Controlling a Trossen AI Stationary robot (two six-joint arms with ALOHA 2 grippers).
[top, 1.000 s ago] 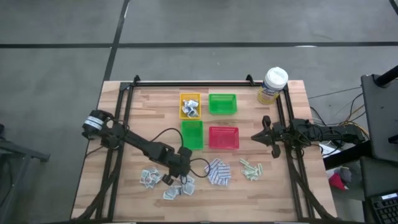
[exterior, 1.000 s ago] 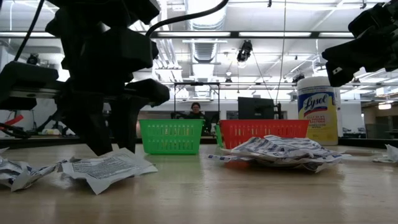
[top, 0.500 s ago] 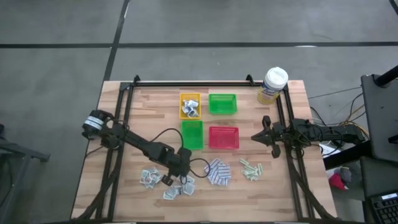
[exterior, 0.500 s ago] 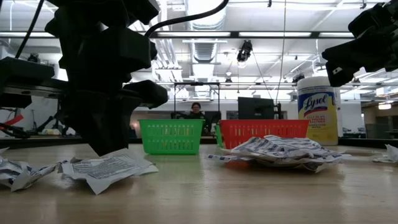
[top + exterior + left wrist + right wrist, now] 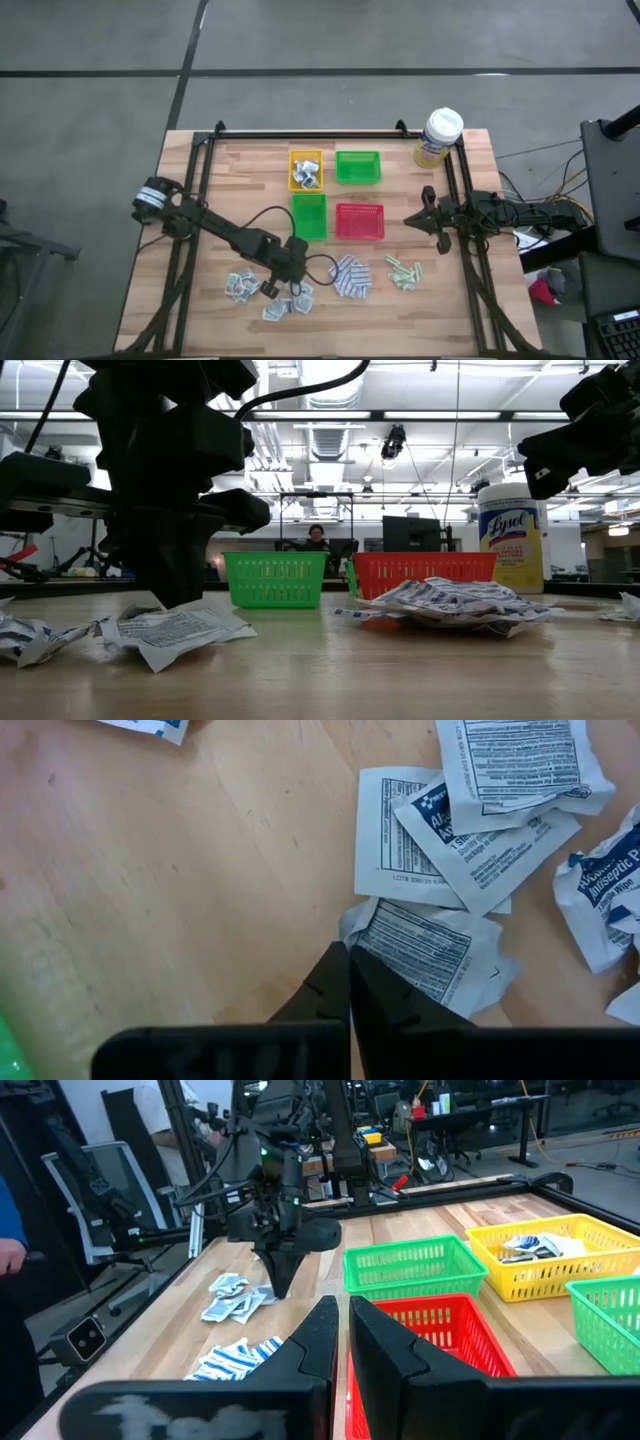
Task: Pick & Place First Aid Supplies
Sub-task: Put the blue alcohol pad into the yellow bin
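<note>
White-grey sachets (image 5: 268, 296) lie loose on the near left of the table, with blue-and-white pads (image 5: 350, 277) and pale green strips (image 5: 403, 272) to their right. My left gripper (image 5: 290, 278) points steeply down over the sachets and is shut on one white sachet (image 5: 425, 952), which lies flat on the wood. My right gripper (image 5: 410, 220) waits shut and level at the table's right edge, touching nothing. In the low view the left gripper (image 5: 172, 600) stands on the sachet (image 5: 180, 632). My left gripper has the sachet's corner (image 5: 352, 918) at its fingertips, pinched between the two shut fingers. The fingers come from above, slanting down. The rest of the sachet lies flat on the table, partly under two other sachets (image 5: 450, 840).
Behind the piles stand a yellow tray (image 5: 305, 169) with several sachets, two green trays (image 5: 358, 166) (image 5: 309, 215) and a red tray (image 5: 359, 221). A yellow canister (image 5: 438, 137) stands at the far right. A cable (image 5: 262, 215) loops over the table.
My left gripper has shut its fingers over the sachet without moving from its place; a second ago the fingers stood apart on either side of it.
</note>
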